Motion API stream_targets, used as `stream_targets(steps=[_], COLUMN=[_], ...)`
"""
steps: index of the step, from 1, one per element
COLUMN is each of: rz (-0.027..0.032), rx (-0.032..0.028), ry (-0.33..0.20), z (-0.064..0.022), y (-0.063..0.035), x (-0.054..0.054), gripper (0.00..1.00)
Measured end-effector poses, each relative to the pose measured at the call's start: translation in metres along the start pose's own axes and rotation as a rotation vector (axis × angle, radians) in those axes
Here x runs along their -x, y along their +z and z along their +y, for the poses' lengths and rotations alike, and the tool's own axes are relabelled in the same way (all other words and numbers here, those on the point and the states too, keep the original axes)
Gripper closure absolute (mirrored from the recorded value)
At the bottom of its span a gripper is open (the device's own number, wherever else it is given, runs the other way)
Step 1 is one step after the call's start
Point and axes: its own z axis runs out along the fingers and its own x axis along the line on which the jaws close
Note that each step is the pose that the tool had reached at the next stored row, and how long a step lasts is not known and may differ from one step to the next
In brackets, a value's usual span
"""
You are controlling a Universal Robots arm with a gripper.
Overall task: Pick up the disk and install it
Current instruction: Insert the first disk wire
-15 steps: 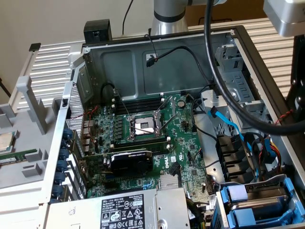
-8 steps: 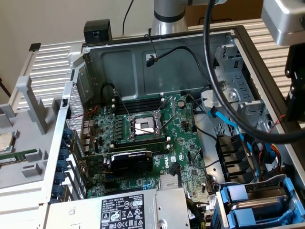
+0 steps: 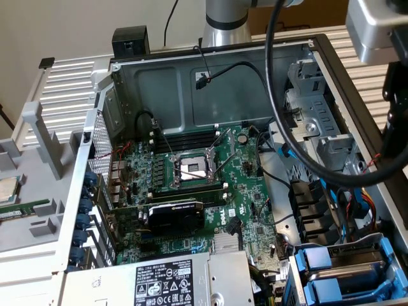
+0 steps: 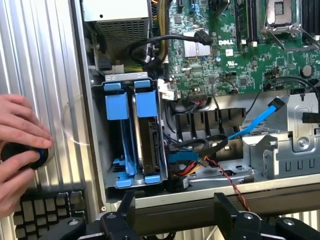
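End effector, fingers apart and empty, is hovering near the disk, which is sitting inside the computer case at five o'clock in the exterior view.

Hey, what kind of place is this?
Likely a computer assembly or repair bench: an open desktop case with its motherboard bare, set on a ribbed metal table, a keyboard beside it.

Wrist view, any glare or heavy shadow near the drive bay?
Wrist view: a faint curved flare on the ribbed metal surface; drive bay evenly lit, cables beside it shaded. Exterior view: soft light, no hard shadows on the motherboard.
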Motion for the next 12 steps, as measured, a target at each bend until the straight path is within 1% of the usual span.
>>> stream_targets(steps=[2,4,8,10,11,12], rz=[-0.0065,-0.0108,-0.014,-0.0126,-0.013,-0.0161], rx=[-0.0007,-0.0013,-0.0039,-0.0068,-0.0079,-0.0081], ry=[0.019,0.034,0.069,0.097,0.111,0.12], z=[0.0001,-0.0003,-0.0003,-0.0002,-0.0001,0.0], y=[0.0023,0.0052,0.0119,0.0138,0.0147,0.0151], x=[0.0,0.0,-0.001,-0.001,-0.001,-0.001], gripper=[0.27,0.27,0.27,0.27,0.27,0.27])
